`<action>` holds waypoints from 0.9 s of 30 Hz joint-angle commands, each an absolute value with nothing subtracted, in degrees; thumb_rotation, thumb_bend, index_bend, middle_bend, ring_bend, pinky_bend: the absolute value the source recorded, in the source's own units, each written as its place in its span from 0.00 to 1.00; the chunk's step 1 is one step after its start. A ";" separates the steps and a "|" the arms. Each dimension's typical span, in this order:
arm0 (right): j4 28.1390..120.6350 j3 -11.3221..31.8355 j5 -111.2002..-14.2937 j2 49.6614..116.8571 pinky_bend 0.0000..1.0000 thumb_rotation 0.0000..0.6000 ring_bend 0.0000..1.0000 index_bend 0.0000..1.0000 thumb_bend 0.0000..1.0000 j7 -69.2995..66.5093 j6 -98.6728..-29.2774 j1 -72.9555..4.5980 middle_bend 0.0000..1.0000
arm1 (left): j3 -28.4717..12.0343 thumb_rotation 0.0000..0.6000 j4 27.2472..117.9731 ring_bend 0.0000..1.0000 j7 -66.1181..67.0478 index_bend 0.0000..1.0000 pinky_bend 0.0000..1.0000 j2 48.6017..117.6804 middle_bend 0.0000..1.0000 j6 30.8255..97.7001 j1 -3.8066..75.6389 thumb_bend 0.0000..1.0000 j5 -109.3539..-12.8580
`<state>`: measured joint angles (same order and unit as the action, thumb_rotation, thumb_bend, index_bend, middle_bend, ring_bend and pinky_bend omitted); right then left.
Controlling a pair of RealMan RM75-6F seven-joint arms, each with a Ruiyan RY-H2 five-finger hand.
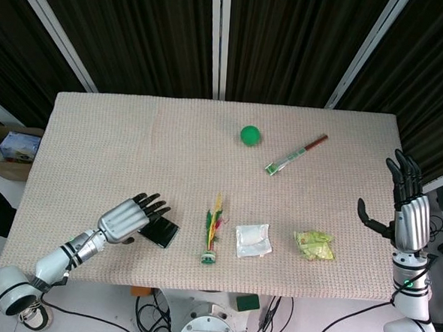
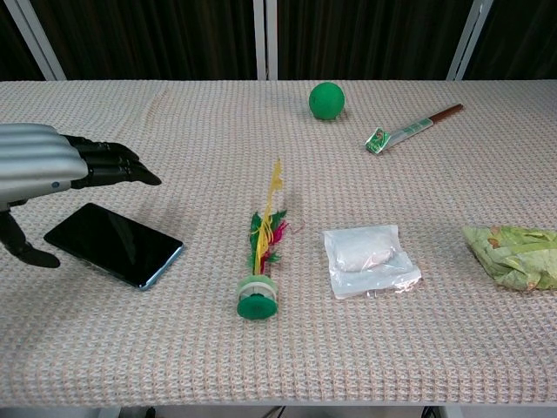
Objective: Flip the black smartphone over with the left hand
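Smartphone [image 2: 113,245] lies flat, unflipped, glossy face up, left of the shuttlecock [image 2: 262,261]. Left hand [image 2: 48,174] hovers over its left end, fingers spread, gripping nothing; grasp and flip remain. Right hand [image 1: 408,215] idles, fingers apart, empty.

Blk smartphone [image 2: 113,245], grn ball [image 2: 326,99]

One black phone [image 2: 113,244], one green ball [image 2: 326,99], one feathered shuttlecock [image 2: 263,261], one clear pouch [image 2: 369,259], one green crumpled wrapper [image 2: 513,255], one wrapped pair of chopsticks [image 2: 411,129]. Two hands: left hand [image 2: 52,178], right hand [image 1: 405,215].
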<state>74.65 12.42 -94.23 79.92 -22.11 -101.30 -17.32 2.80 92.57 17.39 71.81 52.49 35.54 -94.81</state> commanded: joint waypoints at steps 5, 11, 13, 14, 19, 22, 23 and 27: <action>73.97 12.22 -93.60 80.23 0.00 0.82 0.00 0.00 0.43 -22.61 -101.00 -17.01 0.00 | 3.46 1.00 89.33 0.04 15.85 0.10 0.21 74.59 0.13 52.45 36.24 0.01 -95.39; 73.47 12.29 -93.49 80.49 0.00 0.82 0.00 0.00 0.43 -22.64 -101.06 -17.02 0.00 | 4.17 1.00 86.85 0.05 15.00 0.30 0.21 76.23 0.16 53.81 35.94 0.01 -96.22; 73.41 12.34 -93.38 80.53 0.00 0.82 0.00 0.00 0.43 -22.72 -100.99 -17.04 0.00 | 4.37 1.00 86.53 0.05 14.80 0.31 0.21 76.45 0.19 53.73 35.91 0.01 -95.99; 73.38 12.36 -93.34 80.57 0.00 0.82 0.00 0.00 0.43 -22.73 -100.99 -17.04 0.00 | 4.44 1.00 86.43 0.05 14.78 0.32 0.21 76.51 0.20 53.69 35.90 0.01 -95.87; 73.00 12.25 -93.17 80.86 0.00 0.82 0.00 0.00 0.44 -22.75 -100.90 -16.94 0.00 | 4.64 1.00 85.55 0.05 14.39 0.31 0.21 77.09 0.21 54.29 35.68 0.01 -95.62; 72.72 12.18 -93.01 80.99 0.00 0.82 0.00 0.00 0.44 -22.87 -100.78 -16.87 0.00 | 4.66 1.00 84.83 0.05 14.23 0.29 0.21 77.57 0.21 54.59 35.69 0.01 -95.61; 72.65 12.19 -92.97 81.02 0.00 0.82 0.00 0.00 0.44 -22.88 -100.74 -16.86 0.00 | 4.70 1.00 84.64 0.05 14.18 0.29 0.21 77.71 0.21 54.59 35.71 0.01 -95.60; 72.70 12.25 -92.89 80.97 0.00 0.82 0.00 0.00 0.45 -22.74 -100.62 -16.89 0.00 | 4.97 1.00 83.95 0.05 13.52 0.29 0.21 78.24 0.21 53.97 35.99 0.01 -95.30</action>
